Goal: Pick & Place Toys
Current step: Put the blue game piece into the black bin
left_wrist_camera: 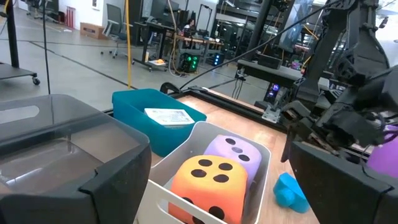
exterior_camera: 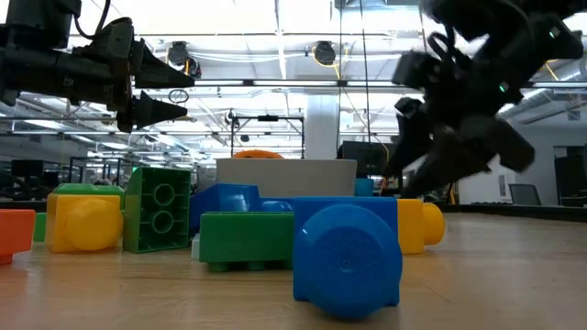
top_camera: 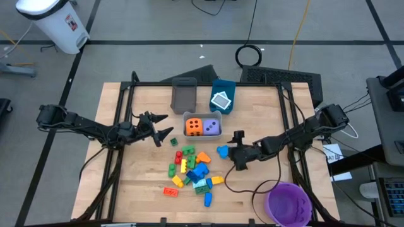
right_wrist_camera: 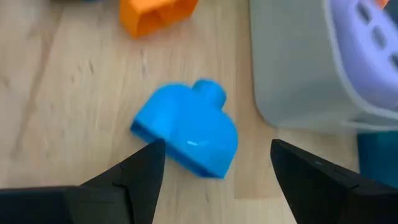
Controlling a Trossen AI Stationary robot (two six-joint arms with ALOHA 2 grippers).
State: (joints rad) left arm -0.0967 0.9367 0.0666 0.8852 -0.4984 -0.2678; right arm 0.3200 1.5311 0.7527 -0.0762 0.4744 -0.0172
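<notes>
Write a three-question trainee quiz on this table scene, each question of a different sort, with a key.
1. True or false: the orange die and purple die share one grey bin.
2. Which brick lies before the right gripper? A) blue brick B) red C) green
3. Fill in: the left gripper hangs ___, holding nothing.

Key: 1 true; 2 A; 3 open

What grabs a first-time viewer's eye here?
The bright heap of plastic bricks at the table's centre, and just behind it the orange die and purple die sharing a white bin. The right claw hangs open over a lone blue brick.
</notes>
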